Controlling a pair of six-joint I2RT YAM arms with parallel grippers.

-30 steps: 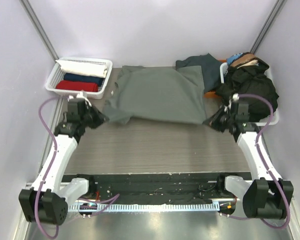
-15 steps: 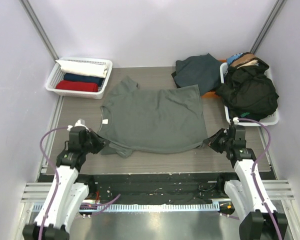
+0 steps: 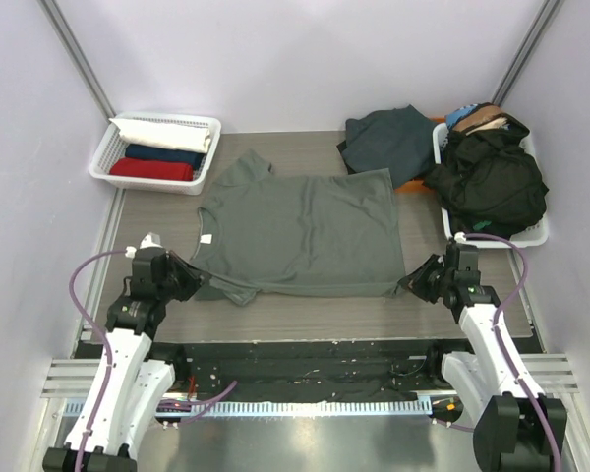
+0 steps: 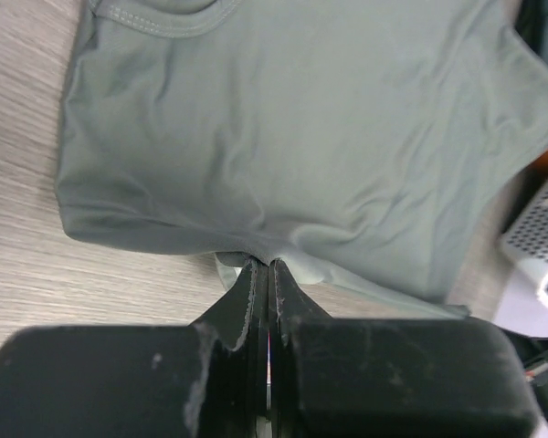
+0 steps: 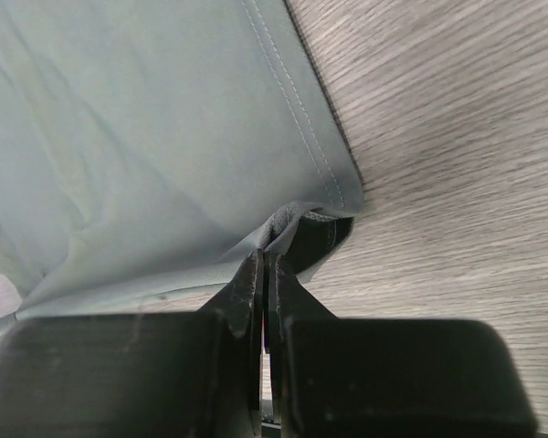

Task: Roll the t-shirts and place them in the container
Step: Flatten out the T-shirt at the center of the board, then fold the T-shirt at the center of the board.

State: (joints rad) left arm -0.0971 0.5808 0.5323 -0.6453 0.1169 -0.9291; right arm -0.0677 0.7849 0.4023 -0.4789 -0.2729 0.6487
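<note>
I've dragged the grey-green cotton t-shirt flat across the desk toward me, left fingers and right fingers pinching its near corners, so rolling can start.

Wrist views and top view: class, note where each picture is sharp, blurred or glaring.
Left wrist view: grey-green t-shirt sharp, dark fingers soft up close. Right wrist view: table grain sharp, its lines clear. Top external view: even light, faint shadows, sheen on the metal plate.

spread t-shirt: grey-green | heaped t-shirt: black | table: grey wood-grain | left basket: white lattice
</note>
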